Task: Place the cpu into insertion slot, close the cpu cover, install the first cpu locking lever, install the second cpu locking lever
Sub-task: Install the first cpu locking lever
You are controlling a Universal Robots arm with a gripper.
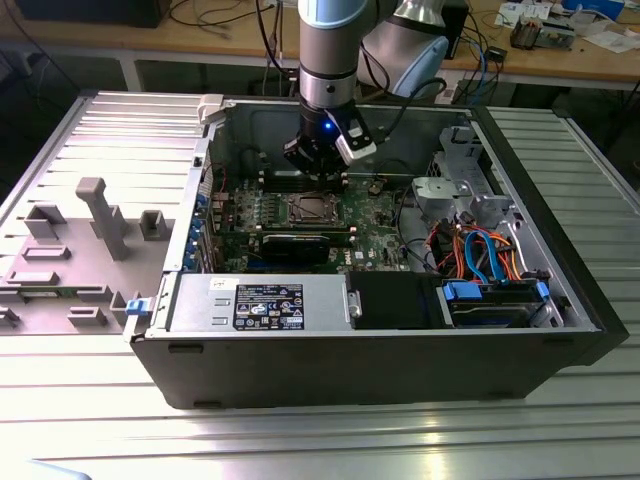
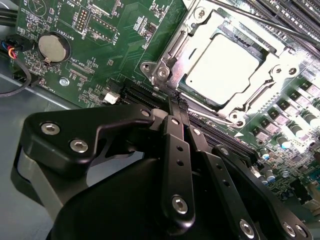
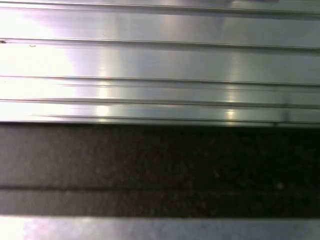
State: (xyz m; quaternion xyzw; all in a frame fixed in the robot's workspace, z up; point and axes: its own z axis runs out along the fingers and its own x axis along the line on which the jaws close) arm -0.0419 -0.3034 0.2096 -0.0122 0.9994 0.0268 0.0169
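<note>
My gripper [image 1: 318, 168] hangs inside the open computer case, just behind the insertion slot [image 1: 313, 208] on the green motherboard. In the second wrist view its black fingers [image 2: 176, 145] are pressed together, and the gripper [image 2: 177, 102] is shut with its tips at one corner of the socket. The cpu [image 2: 225, 67], with its shiny silver top, lies in the socket. The cpu cover [image 2: 170, 59], a silver frame, lies down around it. A thin dark locking lever [image 2: 260, 20] runs along the socket's far side. Nothing shows between the fingers.
A coin battery [image 2: 50, 46] and long memory slots [image 2: 292, 12] flank the socket. A black expansion card [image 1: 300, 245], the power supply [image 1: 262, 302] and orange and blue cables [image 1: 480, 250] crowd the case. A grey fixture [image 1: 100, 215] stands at the exterior view's left.
</note>
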